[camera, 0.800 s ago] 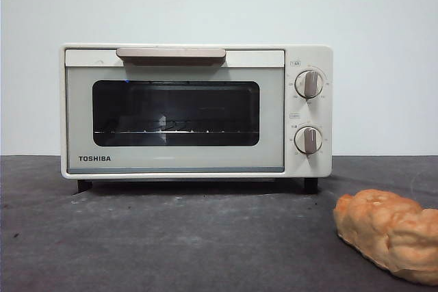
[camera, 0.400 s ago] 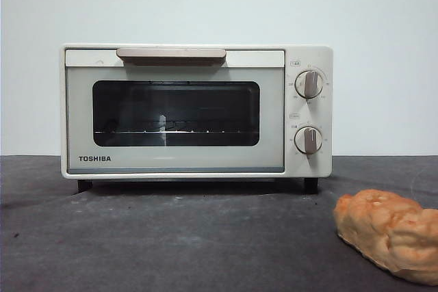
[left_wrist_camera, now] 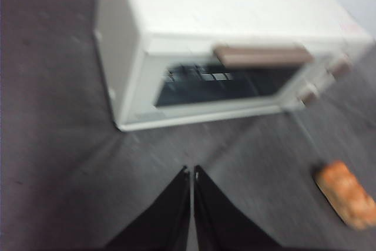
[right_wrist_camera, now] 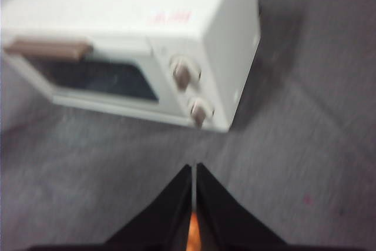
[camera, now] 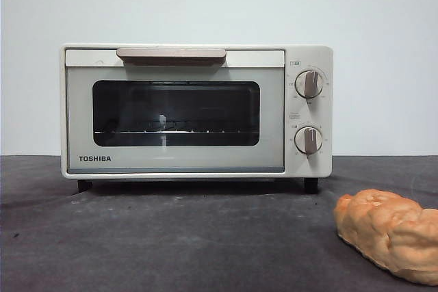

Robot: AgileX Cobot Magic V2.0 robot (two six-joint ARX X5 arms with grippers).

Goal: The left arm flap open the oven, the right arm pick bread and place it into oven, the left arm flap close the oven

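Nothing is shifting since earlier: oven (camera: 196, 111) door closed, bread (camera: 390, 234) lying just before its knob side, awaiting pickup. Left gripper (left_wrist_camera: 192, 174) and right gripper (right_wrist_camera: 194, 171) are hovering before the oven, fingers pressed together, empty.

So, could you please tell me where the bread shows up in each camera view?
Front view: the bread lies at the lower right, cut by the edge.
Left wrist view: a blurred orange loaf on the table.
Right wrist view: only an orange sliver between the right tool's tips.
Shared landmark: the oven, door closed.
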